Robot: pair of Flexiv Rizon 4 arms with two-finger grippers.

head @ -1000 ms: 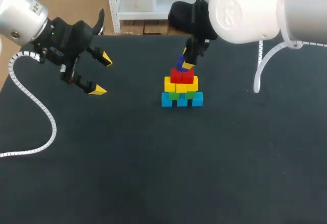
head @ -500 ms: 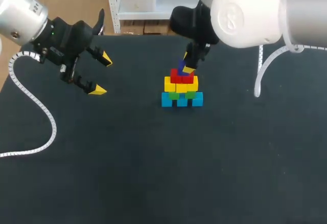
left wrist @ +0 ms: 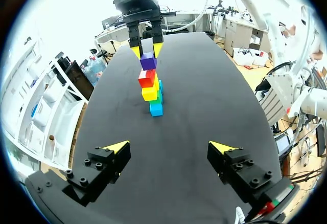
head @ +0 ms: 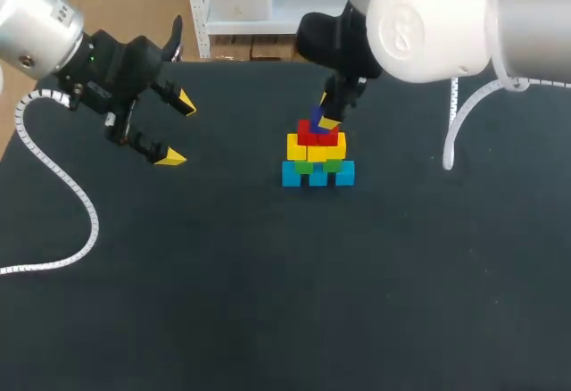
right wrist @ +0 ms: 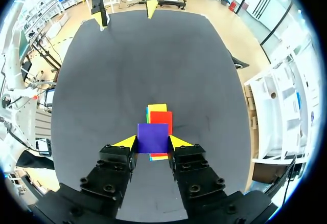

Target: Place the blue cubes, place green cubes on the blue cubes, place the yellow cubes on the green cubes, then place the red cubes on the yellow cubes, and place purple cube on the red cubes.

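Left arm: comes in over the far left of the table point(head: 268, 302). Left gripper point(head: 177, 128) hangs above the surface, fingers spread wide, nothing between them. From its own wrist camera the left gripper point(left wrist: 169, 147) looks across bare tabletop at the stack, which stands well apart from it.

Stack: middle of the table, toward the far edge. Bottom row is blue cubes point(head: 292, 174), three side by side. On them sit green cubes point(head: 304, 167), then yellow cubes point(head: 316, 147), then red cubes point(head: 317, 132), the red layer narrower than the yellow one below.

Right arm: reaches in from the right, above the stack. Right gripper point(head: 326, 116) points down at the top, both yellow tips pressed against opposite sides of the purple cube point(right wrist: 152, 137). The cube sits directly over the red cubes and looks to touch them; whether its weight is down I cannot tell.
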